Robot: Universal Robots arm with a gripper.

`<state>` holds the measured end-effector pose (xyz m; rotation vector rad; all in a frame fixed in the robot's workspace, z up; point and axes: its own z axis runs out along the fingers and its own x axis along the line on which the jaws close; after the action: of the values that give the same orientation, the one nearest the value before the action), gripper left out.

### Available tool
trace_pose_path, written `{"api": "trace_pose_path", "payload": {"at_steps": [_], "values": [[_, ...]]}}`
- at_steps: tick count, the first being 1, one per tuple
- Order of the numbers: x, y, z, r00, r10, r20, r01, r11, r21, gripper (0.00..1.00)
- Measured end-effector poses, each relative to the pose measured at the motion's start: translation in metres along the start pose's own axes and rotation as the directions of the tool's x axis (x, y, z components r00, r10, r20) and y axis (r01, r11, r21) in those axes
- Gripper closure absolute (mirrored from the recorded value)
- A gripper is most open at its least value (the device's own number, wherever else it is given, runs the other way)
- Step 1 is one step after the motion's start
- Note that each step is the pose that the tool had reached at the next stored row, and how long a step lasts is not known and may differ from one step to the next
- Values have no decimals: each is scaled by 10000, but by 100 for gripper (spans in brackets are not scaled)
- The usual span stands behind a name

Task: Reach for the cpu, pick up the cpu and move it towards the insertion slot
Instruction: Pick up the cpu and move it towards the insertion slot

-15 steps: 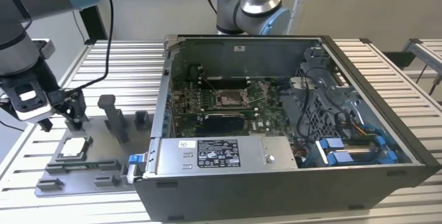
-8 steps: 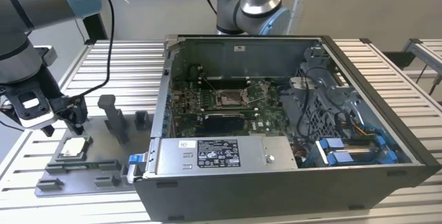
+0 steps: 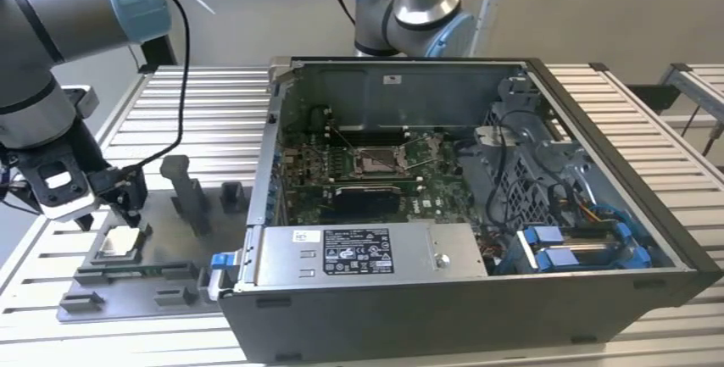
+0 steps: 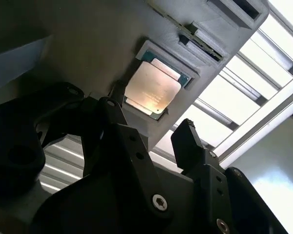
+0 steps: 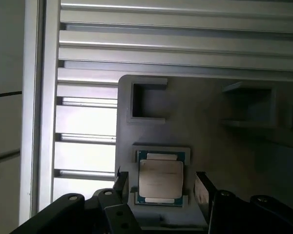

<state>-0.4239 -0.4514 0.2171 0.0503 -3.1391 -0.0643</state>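
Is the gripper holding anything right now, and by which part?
Nothing is held. The gripper is open over the cpu, which lies flat in its grey fixture, with a finger off to either side and not closed on it.

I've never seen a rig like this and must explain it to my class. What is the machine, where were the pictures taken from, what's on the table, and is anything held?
The machine is a robot arm ending in a gripper, a two-fingered clamp. The exterior view comes from a camera off the arm. Both wrist views come from cameras riding near the gripper. On the slatted table sit an open computer case, its chip socket on a green board, and a grey holder plate. The silvery chip lies in a recess of that plate. The gripper hangs just above it, fingers open on either side; nothing is held.
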Motion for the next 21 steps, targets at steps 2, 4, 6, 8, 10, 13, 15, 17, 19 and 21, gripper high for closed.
{"api": "trace_pose_path", "payload": {"at_steps": [2,4,6,8,10,13,15,17,19,21], "values": [[0,-4,27,10000,0,-1,0,10000,1,0],[1,-10,57,10000,-2,-1,2,10000,1,0],[1,-14,89,10000,-4,-1,4,10000,0,0],[2,-24,118,10000,-21,-2,21,10000,0,0],[2,-35,146,10000,-43,-3,43,10000,-2,0],[3,-59,184,10000,-69,-4,69,10000,-5,0],[3,-71,209,10000,-79,-2,79,10000,-9,0],[4,-74,235,10000,-80,-4,80,10000,-8,0],[4,-76,258,10000,-85,-5,85,10000,-7,0],[3,-77,286,10000,-87,-4,87,10000,-8,0]]}}
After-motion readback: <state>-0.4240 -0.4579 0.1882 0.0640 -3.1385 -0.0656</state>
